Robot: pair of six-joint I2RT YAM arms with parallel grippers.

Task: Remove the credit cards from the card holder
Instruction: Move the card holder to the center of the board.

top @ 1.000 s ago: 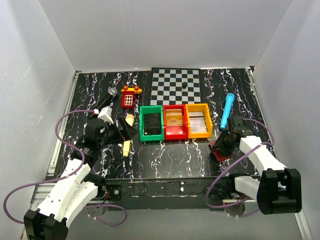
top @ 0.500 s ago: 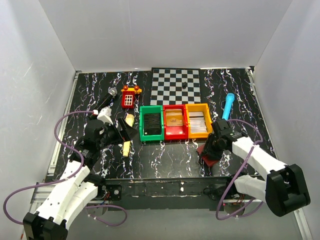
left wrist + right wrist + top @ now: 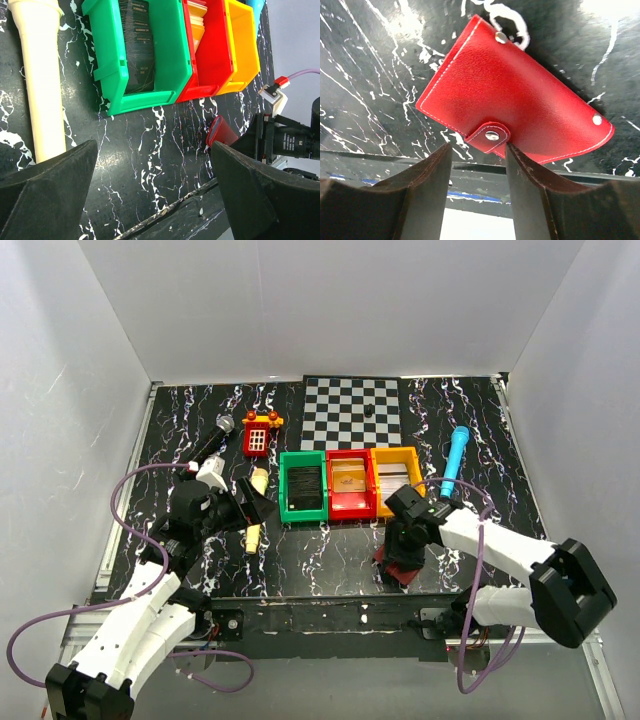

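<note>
**Position.** The card holder lies on the table close to the near edge, right of the middle and directly under the right gripper. Its snap tab sits between the two fingers. The jaws stand partly apart. Whether they pinch the tab or merely flank it cannot be determined. The left gripper hovers over the left part of the table, well apart from the holder, with its jaws spread wide and nothing between them.

**Obscured.** From above, the right gripper covers most of the holder and only a red strip shows on its near side. The left wrist view catches just a narrow red edge of it. The holder is shut, so its inside is hidden.

**Appearance.** The holder is red with a grained surface and pale stitching along the edges. It has a metal stud on the tab and two more near its corners.

**Credit cards.** Credit cards lie in a row of bins at the table's middle, beyond the holder. There is a dark stack in the green bin, tan-orange ones in the red bin, and pale ones in the yellow bin. Their print is illegible.
</note>
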